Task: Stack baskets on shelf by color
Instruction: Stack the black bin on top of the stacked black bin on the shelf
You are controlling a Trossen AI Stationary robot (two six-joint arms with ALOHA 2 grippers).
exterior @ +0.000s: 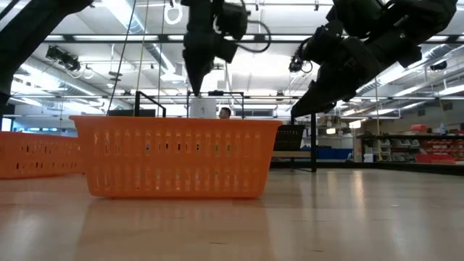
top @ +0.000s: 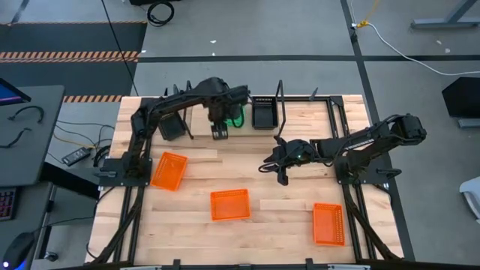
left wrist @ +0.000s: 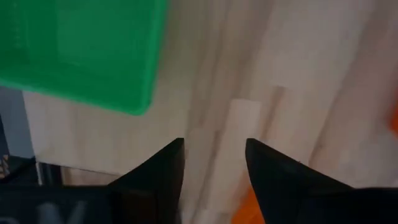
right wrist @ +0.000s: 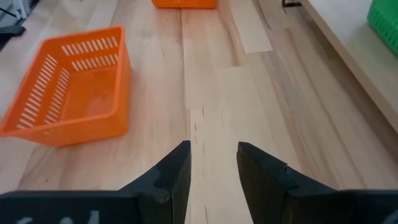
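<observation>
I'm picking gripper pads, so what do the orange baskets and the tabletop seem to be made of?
The orange slotted rectangular basket looks like moulded plastic: uniform bright colour, thin walls with even slots, a slight sheen. The pale wooden tabletop looks like jointed wood planks with visible grain and seams, smooth, probably sealed.

Three orange baskets lie upright and open on the bench, well apart: the left orange basket (top: 169,171) sits slightly turned near the left arm's base, the middle orange basket (top: 229,204) lies toward the front centre, and the right orange basket (top: 328,223) stands lengthwise near the front right corner. All have slotted mesh walls. At the back stands the shelf (top: 300,112), black metal frames on a pale board. On it a black basket (top: 263,112) sits near the middle, with a green basket (top: 237,117) just beside it, partly hidden. Another black basket (top: 170,124) sits toward the shelf's left end.
</observation>
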